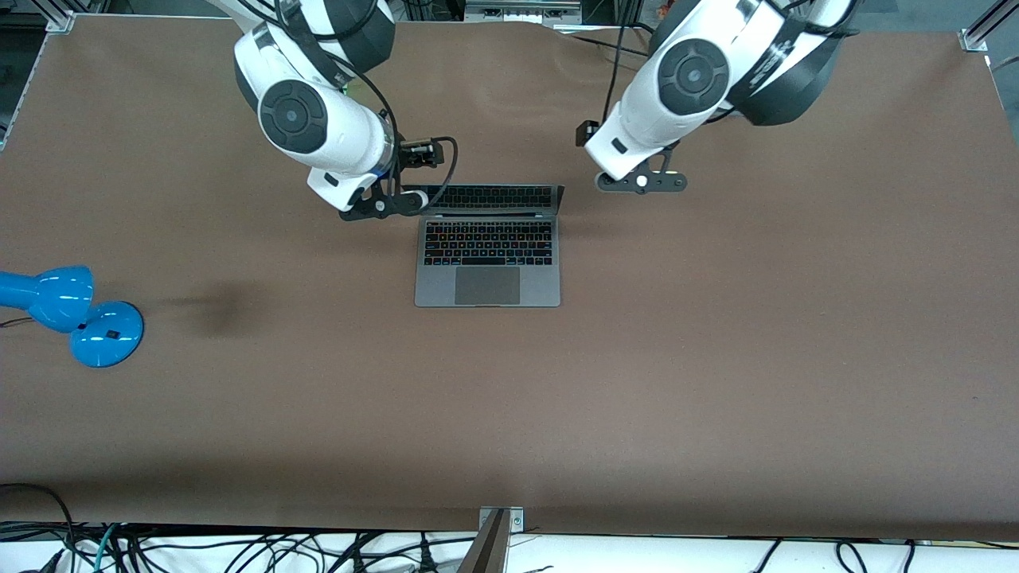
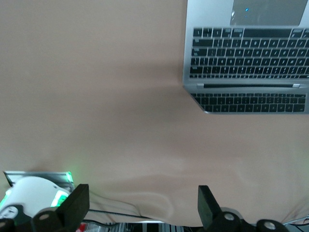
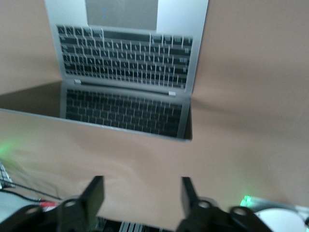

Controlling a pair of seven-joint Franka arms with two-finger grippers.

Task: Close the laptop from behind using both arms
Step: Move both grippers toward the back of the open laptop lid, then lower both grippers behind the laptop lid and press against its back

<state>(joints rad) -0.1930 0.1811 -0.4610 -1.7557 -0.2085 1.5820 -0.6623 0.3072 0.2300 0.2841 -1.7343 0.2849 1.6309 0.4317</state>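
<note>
A: How many things are on the bench (image 1: 716, 382)?

B: Two. One laptop (image 1: 487, 274) and one blue desk lamp (image 1: 76, 314). The laptop sits open about midway between the two ends of the bench, its base flat, the keyboard and trackpad facing up, the trackpad edge toward the front camera. The screen stands up at the edge nearest the robots' bases.

A: And the lamp?

B: It is well apart from the laptop, at the right arm's end of the bench, round base down, head beside the base.

A: How many arms?

B: Two, each with one end effector. The right end effector (image 3: 140, 195) hangs over the bench just by the screen's corner on the right arm's side. Its two fingers (image 3: 94, 193) stand apart with nothing between them; the wrist view looks past them onto the screen's top edge and the keyboard.

A: The left one?

B: The left end effector (image 2: 140, 205) is over bare bench beside the laptop, toward the left arm's end, clear of the screen. Its two fingers (image 2: 77, 203) are spread wide and hold nothing.
</note>
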